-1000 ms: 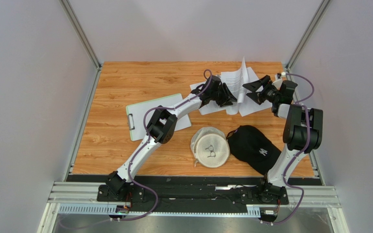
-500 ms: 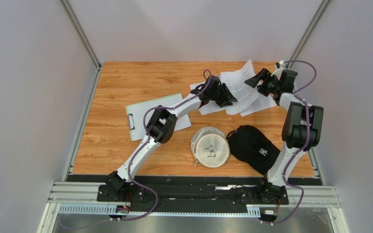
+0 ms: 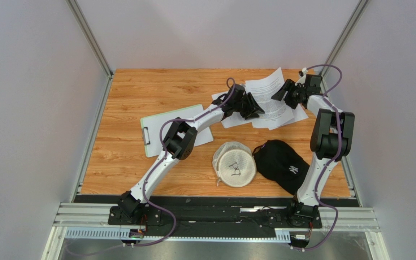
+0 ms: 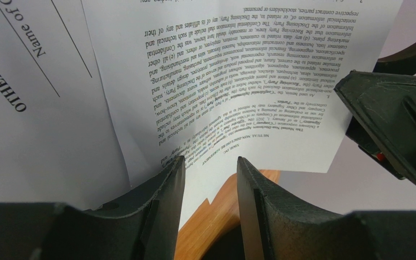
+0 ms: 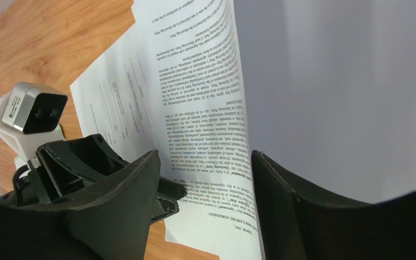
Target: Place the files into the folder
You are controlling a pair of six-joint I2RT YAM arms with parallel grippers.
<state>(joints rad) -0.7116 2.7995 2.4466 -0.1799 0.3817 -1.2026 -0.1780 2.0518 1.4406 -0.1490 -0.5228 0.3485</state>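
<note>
Files [image 4: 237, 81] cut off by frame above left gripper [image 4: 210, 162], small print blurred; folder [image 3: 158, 130] behind it part-hidden under the arm.

The table [image 3: 134, 168] is showing orange-brown wood with darker streaks. The files [image 3: 267, 89] are looking white, with rows of tiny black print. The folder [image 3: 156, 130] is looking pale green. The black cap [image 3: 280, 162] is showing a small white logo. The cream pouch [image 3: 234, 165] is showing a little dark drawing. The arms [image 3: 153, 176] are looking white and black.

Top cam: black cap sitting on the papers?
No, the black cap lies on the wooden table, wood showing between it and the printed sheets.
</note>
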